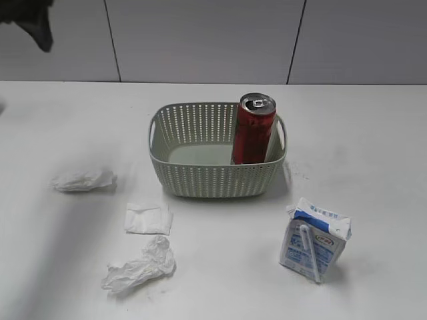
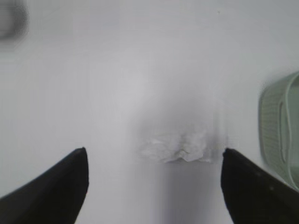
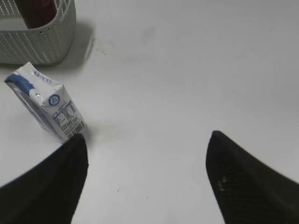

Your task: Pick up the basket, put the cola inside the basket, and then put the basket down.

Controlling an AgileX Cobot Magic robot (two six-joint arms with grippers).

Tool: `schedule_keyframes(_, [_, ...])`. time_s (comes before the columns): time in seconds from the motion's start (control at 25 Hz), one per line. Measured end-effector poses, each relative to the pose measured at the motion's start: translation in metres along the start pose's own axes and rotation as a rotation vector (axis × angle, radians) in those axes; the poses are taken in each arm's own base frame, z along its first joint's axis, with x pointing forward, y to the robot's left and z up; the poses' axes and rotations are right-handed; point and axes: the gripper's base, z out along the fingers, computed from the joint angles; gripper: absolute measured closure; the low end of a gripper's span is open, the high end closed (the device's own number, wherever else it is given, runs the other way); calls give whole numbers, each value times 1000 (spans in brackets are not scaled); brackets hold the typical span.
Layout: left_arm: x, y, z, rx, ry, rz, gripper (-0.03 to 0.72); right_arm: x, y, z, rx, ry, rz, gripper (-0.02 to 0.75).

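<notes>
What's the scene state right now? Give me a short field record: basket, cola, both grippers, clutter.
basket: on the table, upright, no gripper touching it
cola: standing upright inside the basket, at its right end
left gripper: open, empty, above a crumpled tissue
right gripper: open, empty, above bare table near the drink carton
clutter: three tissues left of and in front of the basket; carton at front right

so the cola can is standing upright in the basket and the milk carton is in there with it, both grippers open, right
Not quite. The carton stands outside the basket, on the table in front of it, as the exterior view shows. The cola can is upright inside, and the left gripper and right gripper are open.
</notes>
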Motion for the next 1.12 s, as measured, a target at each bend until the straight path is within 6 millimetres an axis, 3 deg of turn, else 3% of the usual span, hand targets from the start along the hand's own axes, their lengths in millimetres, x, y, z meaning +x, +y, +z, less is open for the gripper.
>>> schedule_keyframes(0.2, [11,32,-55,26,-126,-81,13,6,1,-13,3,-97,-9,145])
schedule_keyframes(0.36, [47,42,-83,21,-162,-88,24,8,2,-15,4,-119,-12,146])
schedule_keyframes(0.64, [153,42,-104,6,-173,-63,47,8,2,-16,-32,-120,-32,146])
schedule_keyframes(0.88, [248,40,-122,5,-331,-46,75,9,2,-17,-53,-131,-45,146])
schedule_keyframes(1.12, [317,41,-120,12,-501,-30,90,9,2,-17,-56,-130,-47,146])
